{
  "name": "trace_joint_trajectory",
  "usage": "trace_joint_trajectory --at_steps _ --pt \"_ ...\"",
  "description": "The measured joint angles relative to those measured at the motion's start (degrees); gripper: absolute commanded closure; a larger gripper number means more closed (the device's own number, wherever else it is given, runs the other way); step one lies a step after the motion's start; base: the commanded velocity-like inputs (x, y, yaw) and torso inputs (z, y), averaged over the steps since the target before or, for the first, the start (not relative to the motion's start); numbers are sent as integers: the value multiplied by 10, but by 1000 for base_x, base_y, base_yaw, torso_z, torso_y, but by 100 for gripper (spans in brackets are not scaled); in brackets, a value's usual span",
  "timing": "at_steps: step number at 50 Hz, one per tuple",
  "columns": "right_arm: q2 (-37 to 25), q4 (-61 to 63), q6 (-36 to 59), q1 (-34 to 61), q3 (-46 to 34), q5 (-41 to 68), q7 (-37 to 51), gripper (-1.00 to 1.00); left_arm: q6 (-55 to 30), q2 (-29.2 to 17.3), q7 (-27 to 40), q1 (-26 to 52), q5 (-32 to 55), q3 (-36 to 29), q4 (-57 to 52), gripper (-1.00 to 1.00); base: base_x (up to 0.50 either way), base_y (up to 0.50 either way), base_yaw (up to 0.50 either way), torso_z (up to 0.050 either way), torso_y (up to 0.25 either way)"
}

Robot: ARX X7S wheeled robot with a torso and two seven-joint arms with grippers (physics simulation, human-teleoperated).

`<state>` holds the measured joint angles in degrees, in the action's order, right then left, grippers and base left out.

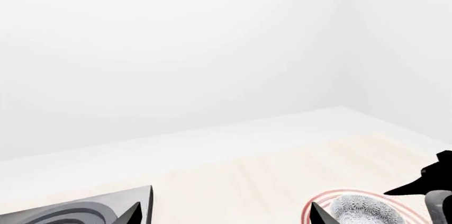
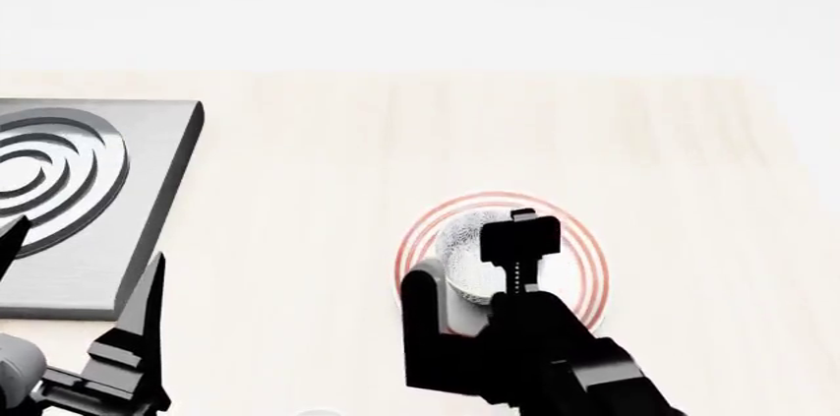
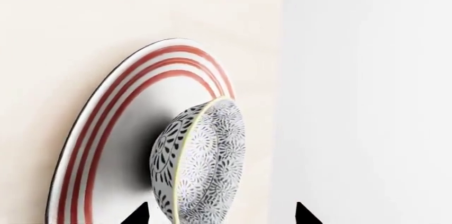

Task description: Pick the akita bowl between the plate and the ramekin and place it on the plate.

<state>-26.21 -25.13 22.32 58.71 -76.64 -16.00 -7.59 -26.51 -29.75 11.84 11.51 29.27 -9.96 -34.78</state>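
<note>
Two dark fingertips of the right gripper (image 3: 220,214) parted wide, straddling the akita bowl (image 3: 201,163) without touching it. Seated on the plate (image 3: 106,128), red rings curving around and beyond it. Just beneath the right gripper (image 2: 479,268) in the head view, speckled bowl (image 2: 462,244) on the plate (image 2: 427,229). Well off to the side, left gripper (image 2: 86,268) spread and empty, hanging near the grey ringed slab (image 2: 79,200) on the pale wooden table (image 2: 329,160).

head: high, looking down | right wrist: close on plate (image 3: 106,144) | left wrist: low, shares plate (image 1: 314,205)
</note>
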Motion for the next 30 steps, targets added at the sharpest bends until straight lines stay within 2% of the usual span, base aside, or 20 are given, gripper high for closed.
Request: trace_joint_trajectory --at_steps 18,30 --pt "-83 231 95 8 44 0 -28 -100 -3 -3 5 0 2 -1 -4 -100 0 0 0 0 0" --pt "-155 425 163 -12 110 26 -24 -100 -4 -5 9 0 5 3 -7 -100 0 0 0 0 0"
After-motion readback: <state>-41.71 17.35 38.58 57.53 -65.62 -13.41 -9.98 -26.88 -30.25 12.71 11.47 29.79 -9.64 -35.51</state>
